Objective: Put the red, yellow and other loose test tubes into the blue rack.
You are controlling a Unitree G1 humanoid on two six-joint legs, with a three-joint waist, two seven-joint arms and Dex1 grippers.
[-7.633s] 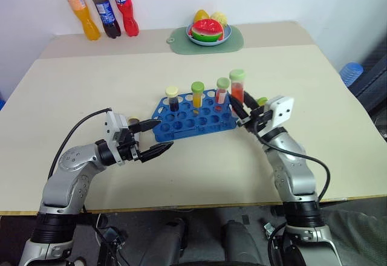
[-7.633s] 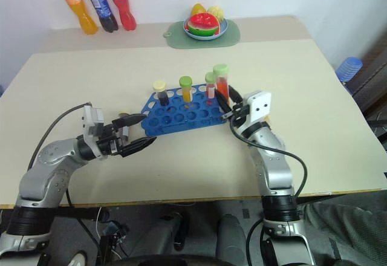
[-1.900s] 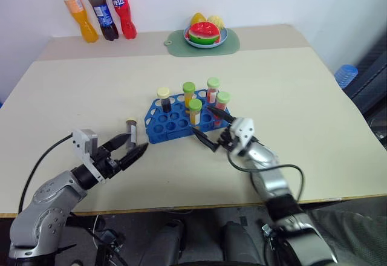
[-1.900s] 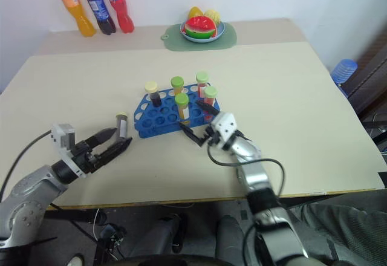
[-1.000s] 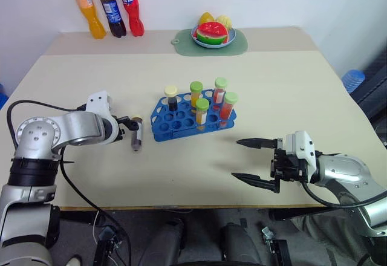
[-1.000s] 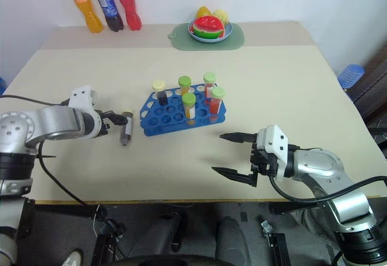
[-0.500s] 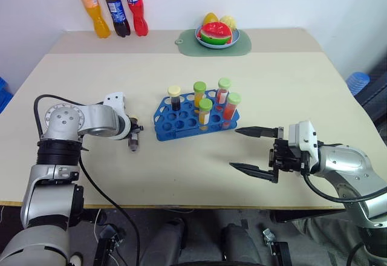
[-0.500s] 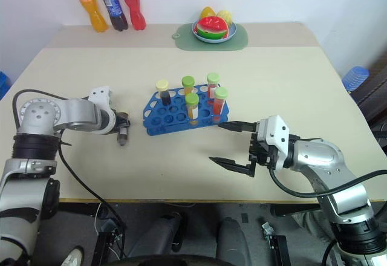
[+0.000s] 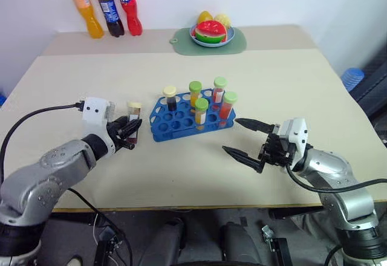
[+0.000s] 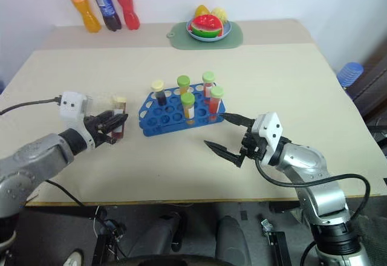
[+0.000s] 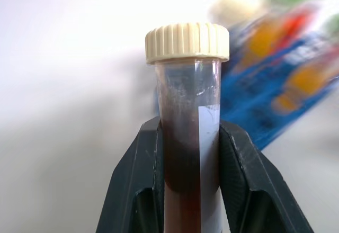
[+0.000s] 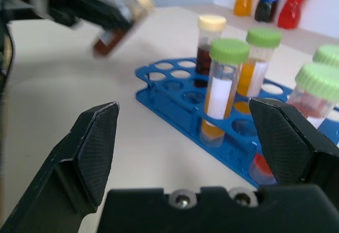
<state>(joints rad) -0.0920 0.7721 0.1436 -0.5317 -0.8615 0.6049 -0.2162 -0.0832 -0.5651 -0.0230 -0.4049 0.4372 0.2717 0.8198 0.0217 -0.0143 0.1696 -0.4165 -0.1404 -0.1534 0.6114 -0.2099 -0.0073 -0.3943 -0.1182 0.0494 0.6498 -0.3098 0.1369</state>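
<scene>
My left gripper (image 9: 128, 132) is shut on a loose test tube (image 9: 133, 120) with dark brown liquid and a pale-yellow cap. It holds the tube tilted above the table, just left of the blue rack (image 9: 180, 121). The left wrist view shows the tube (image 11: 188, 137) clamped between both black fingers (image 11: 139, 185). Several capped tubes stand in the rack, among them a yellow one (image 9: 201, 112) and a red one (image 9: 228, 105). My right gripper (image 9: 231, 135) hangs open and empty, close to the rack's right front corner, pointing at it.
Three soda bottles (image 9: 109, 9) stand at the table's back left. A plate of fruit (image 9: 210, 32) sits on a green mat at the back centre. A blue object (image 9: 352, 78) lies beyond the table's right edge.
My left gripper has shut on the dark tube that lay on the table, lifted it and turned it partly upright. My right gripper has drawn back from the rack.
</scene>
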